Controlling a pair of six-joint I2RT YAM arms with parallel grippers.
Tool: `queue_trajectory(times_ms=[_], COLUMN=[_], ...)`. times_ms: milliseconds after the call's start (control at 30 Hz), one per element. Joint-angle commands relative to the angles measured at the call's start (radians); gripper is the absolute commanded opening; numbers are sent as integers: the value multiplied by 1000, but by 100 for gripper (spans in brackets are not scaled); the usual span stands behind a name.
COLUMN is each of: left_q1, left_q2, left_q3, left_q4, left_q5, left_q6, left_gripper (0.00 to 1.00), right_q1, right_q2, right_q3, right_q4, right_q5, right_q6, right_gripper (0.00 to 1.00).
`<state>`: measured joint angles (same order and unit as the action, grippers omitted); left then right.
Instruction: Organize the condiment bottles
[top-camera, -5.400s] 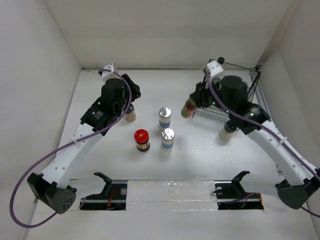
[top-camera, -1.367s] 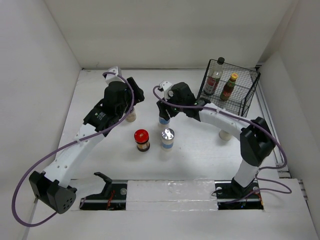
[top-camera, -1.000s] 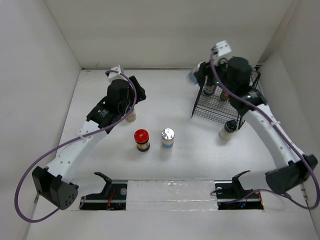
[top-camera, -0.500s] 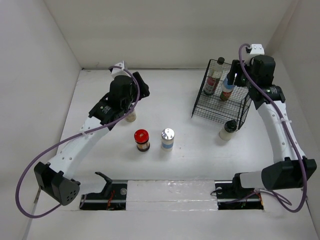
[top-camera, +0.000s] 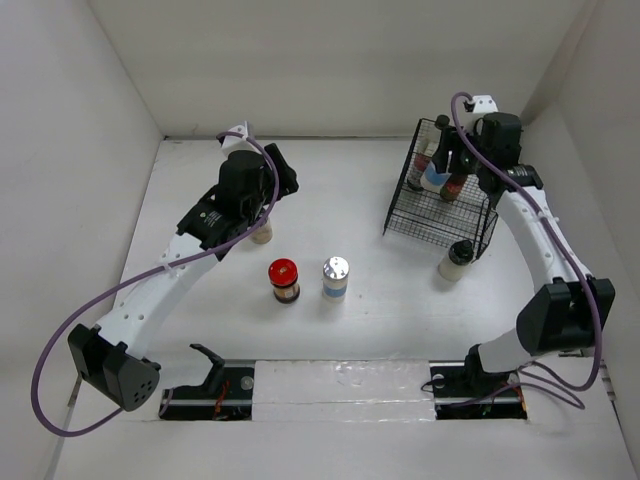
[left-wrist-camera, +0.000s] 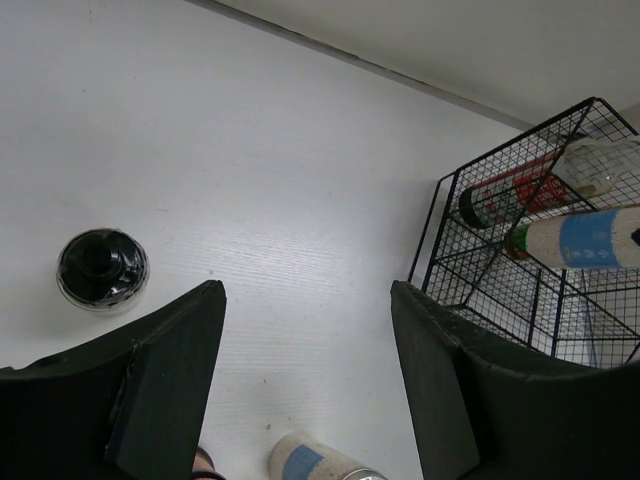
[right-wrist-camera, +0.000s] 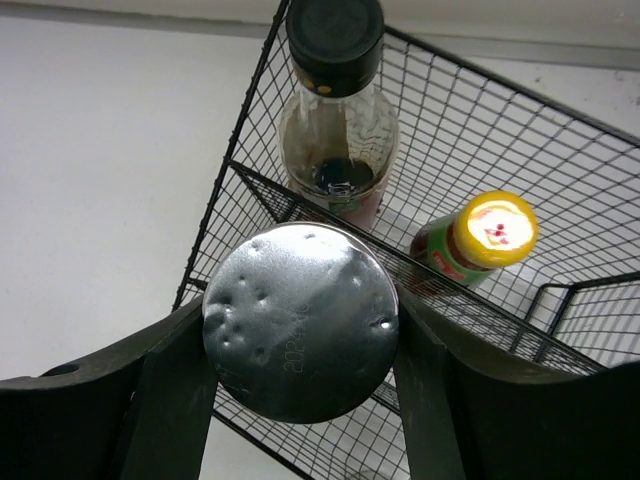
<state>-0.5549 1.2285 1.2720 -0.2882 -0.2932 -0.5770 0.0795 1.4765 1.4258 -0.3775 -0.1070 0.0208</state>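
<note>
Partly done. Already standing inside the black wire rack (top-camera: 430, 218): a tall clear bottle with a black cap (right-wrist-camera: 333, 110) and a small red sauce bottle with a yellow top (right-wrist-camera: 476, 238).

Next in line: a silver-lidded jar with a blue label (top-camera: 436, 178), clamped between the two fingers of the right tool (right-wrist-camera: 300, 335) and hanging right at the rack, beside the tall bottle. Hard to tell whether touching the rack floor or a little above. Looks like the third one for the rack, so needs lowering and letting go.

Left to do, going by the surface (top-camera: 380, 320): four more.
- Near the middle, a dark jar with a red lid (top-camera: 284, 281) and, just beside, another silver-lidded jar with a blue label (top-camera: 335, 277).
- Close to the rack's near corner, outside, a pale bottle with a dark cap (top-camera: 456, 261).
- Over on the left, a second pale bottle with a dark cap (left-wrist-camera: 102, 268), upright.

Left tool (left-wrist-camera: 308, 320): fingers apart, nothing between, hovering above the surface near that left pale bottle. Probably best used on that bottle next, but only a guess.
</note>
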Motion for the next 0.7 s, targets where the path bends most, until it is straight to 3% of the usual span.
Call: queue_trajectory(times_ms=[0,267,333,367,600,667], left_q1=[-2,-2,-2,-2,-2,-2], left_q2=[-21,-21,-21,-21,-21,-21], left_q3=[30,30,30,30,30,30], left_q4=[20,11,11,11,11,11], left_q5=[-18,-29,-29,-29,-29,-29], left_q6=[12,23,23,23,23,32], left_gripper=[63,63,63,63,63,63], right_q1=[32,69,78,78,97,97], right_q2=[31,110,122,148,148,136], right_q3=[44,-13,-25,-25,-16,8], right_q4=[158,179,180,169,129,98], right_q5=[-23,-13,-13,-13,-4,-3], right_q6=[-19,-28,-28,-19,-19,-19], right_gripper=[29,28,32,41,78,82])
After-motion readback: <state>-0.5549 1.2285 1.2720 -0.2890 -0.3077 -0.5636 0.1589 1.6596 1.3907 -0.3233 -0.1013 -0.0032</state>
